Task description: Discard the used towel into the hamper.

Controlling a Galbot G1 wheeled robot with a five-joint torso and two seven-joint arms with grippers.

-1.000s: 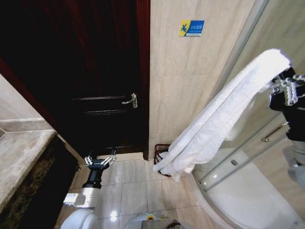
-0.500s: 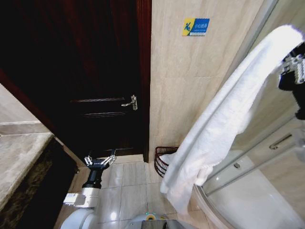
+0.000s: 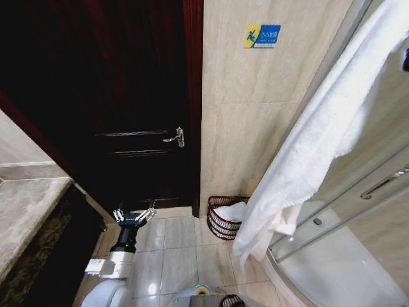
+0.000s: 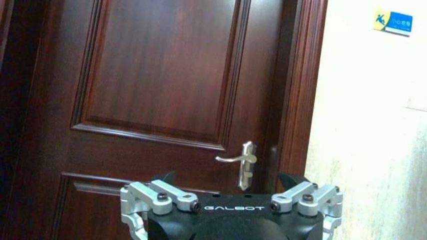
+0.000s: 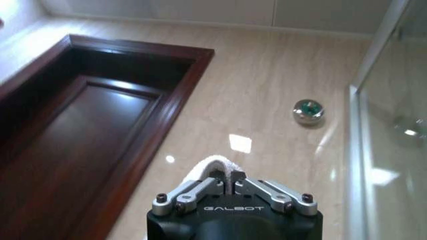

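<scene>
My right gripper (image 5: 227,181) is pinched shut on the towel (image 3: 319,134), which hangs high at my right, its tail dangling beside the hamper (image 3: 225,216) on the floor by the wall. Release here and I reckon it drapes over the rim. The hamper holds something white already. My left gripper (image 3: 134,214) waits low, jaws spread.

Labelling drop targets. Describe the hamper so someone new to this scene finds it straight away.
Start at the dark wooden door and go to the beige tiled wall beside it, under the small blue sign. On the floor at that wall's foot stands the hamper, next to the glass shower enclosure. It is the one round, reddish-brown openwork basket there, with something white inside and the hanging towel's lower end just beside it.
</scene>
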